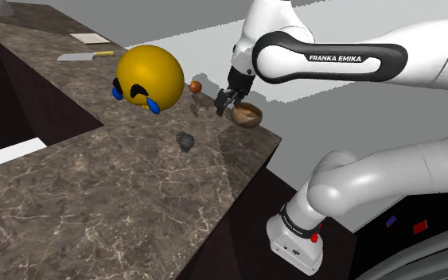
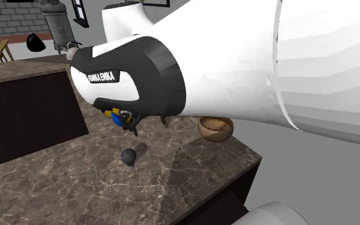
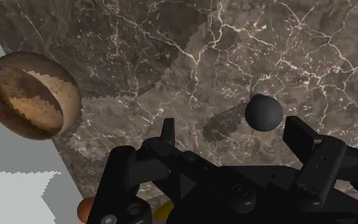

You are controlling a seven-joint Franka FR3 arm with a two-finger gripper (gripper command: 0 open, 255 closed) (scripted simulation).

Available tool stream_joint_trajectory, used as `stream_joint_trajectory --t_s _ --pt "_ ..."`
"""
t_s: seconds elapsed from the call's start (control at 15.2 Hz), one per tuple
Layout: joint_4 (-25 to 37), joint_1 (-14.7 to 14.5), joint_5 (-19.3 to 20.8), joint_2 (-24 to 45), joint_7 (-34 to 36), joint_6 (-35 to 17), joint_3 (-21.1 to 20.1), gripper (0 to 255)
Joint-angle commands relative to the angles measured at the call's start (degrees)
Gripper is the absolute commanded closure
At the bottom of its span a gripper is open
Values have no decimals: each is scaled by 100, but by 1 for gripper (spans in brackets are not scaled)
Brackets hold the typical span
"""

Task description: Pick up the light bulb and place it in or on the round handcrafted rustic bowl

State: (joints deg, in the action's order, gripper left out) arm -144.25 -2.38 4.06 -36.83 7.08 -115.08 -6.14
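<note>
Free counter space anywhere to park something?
Widest bare patch: the counter nearer the shoulder camera than the dark grey bulb. A smaller strip lies between knife and yellow emoji ball. Crowded: the edge where gripper, bowl and small brown object cluster.

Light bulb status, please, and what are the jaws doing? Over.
Jaws open, empty. Dark grey light bulb on the counter, untouched. Brown bowl at counter's edge; nothing lies between them.

White capitals reading FRANKA EMIKA run along the black panel (image 1: 349, 60) on the arm (image 1: 421, 48) in the shoulder view. In the second exterior view, white lettering stands on the arm's black panel (image 2: 101, 78); the words FRANKA EMIKA can be read there.
</note>
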Motion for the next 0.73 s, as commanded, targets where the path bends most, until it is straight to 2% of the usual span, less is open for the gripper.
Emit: stream_joint_trajectory --t_s 0.0,0.33,0.66 --pt "-95 -17 -8 280 237 -393 -163 0" --pt "-129 20 113 1185 851 -1327 -568 0" --pt "76 148 514 2259 1617 -2152 -982 0"
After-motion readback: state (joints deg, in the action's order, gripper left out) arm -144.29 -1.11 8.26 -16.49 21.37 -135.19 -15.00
